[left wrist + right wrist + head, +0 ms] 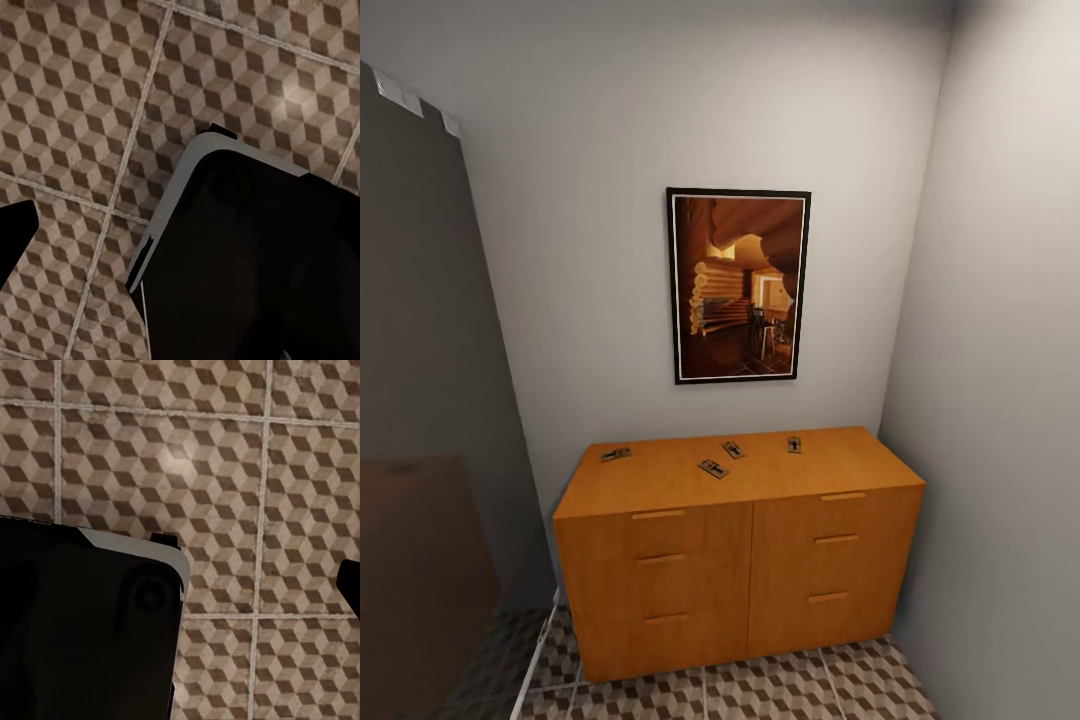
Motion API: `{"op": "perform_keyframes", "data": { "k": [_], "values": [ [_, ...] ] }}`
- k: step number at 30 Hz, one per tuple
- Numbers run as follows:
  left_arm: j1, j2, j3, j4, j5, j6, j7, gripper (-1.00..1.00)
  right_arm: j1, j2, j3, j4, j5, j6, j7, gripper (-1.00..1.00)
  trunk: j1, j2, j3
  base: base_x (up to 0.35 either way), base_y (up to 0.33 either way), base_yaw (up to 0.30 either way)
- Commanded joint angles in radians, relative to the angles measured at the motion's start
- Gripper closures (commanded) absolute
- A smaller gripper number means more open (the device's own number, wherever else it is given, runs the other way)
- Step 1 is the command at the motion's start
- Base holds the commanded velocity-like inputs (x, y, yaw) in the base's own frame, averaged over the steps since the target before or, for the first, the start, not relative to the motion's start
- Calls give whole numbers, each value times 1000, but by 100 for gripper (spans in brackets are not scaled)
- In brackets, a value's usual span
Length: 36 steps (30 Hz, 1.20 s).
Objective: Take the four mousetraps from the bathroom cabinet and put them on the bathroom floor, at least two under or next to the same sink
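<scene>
The orange-brown cabinet [740, 560] stands against the back wall in the head view. Several mousetraps lie flat on its top: one near the left end [616, 454], two around the middle [712, 468] [733, 450], and one right of the middle [794, 445]. The bathroom floor [760, 690] with its cube-pattern tiles shows in front of the cabinet. Both wrist views look down on the same floor [90, 90] [225, 450]. A dark tip that may be a finger [15, 240] sits at the edge of the left wrist view, and a similar one [351, 589] in the right wrist view. The sink is out of view.
A framed picture [738, 284] hangs above the cabinet. Grey walls close in on the right [1000, 400] and left, with a dark brown block [420, 560] at the lower left. The robot's black base [255, 262] [82, 622] stands on the tiles.
</scene>
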Motion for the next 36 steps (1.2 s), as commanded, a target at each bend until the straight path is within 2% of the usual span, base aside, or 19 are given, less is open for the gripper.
{"op": "perform_keyframes", "data": {
  "k": [1,8,11,16,22,23,24,25,26,33,34,36],
  "values": [
    [1,0,8,-2,-4,0,1,-100,0,0,2,1,8,-4,-5,-100,0,0,0,0,0,0],
    [-2,2,8,-2,-5,9,-3,-100,0,-1,2,-22,7,-4,3,-100,0,0,0,0,0,0],
    [-4,3,8,-2,-5,35,-4,-100,0,0,2,-63,7,0,24,-100,0,0,0,0,0,0],
    [-9,3,8,-23,-5,131,-4,-100,0,0,2,-127,6,7,65,-100,0,0,0,0,0,0],
    [-11,3,8,-135,-7,255,1,-100,0,-1,1,-206,6,73,86,-100,0,0,0,0,0,0],
    [-11,3,8,-158,-7,274,5,-100,0,-1,1,-224,6,93,88,-100,0,0,0,0,0,0],
    [-11,3,8,-270,-7,362,47,-100,0,-1,1,-337,-3,220,115,-100,0,0,0,0,0,0],
    [-11,3,8,-318,-7,394,76,-100,0,0,1,-390,-15,283,144,-100,0,0,0,0,0,0],
    [-11,3,8,-318,-7,394,76,-100,0,0,1,-390,-15,283,144,-100,0,0,0,0,0,0],
    [-11,3,9,-482,-6,467,180,-100,0,-3,-1,-594,-55,512,263,-100,0,0,0,0,0,0],
    [-11,3,9,-549,-6,480,201,-100,0,-4,-2,-680,-63,588,287,-100,0,0,0,0,0,0],
    [-11,3,9,-595,-6,490,209,-100,0,-5,-2,-737,-66,628,297,-100,0,0,0,0,0,0]
  ]
}}
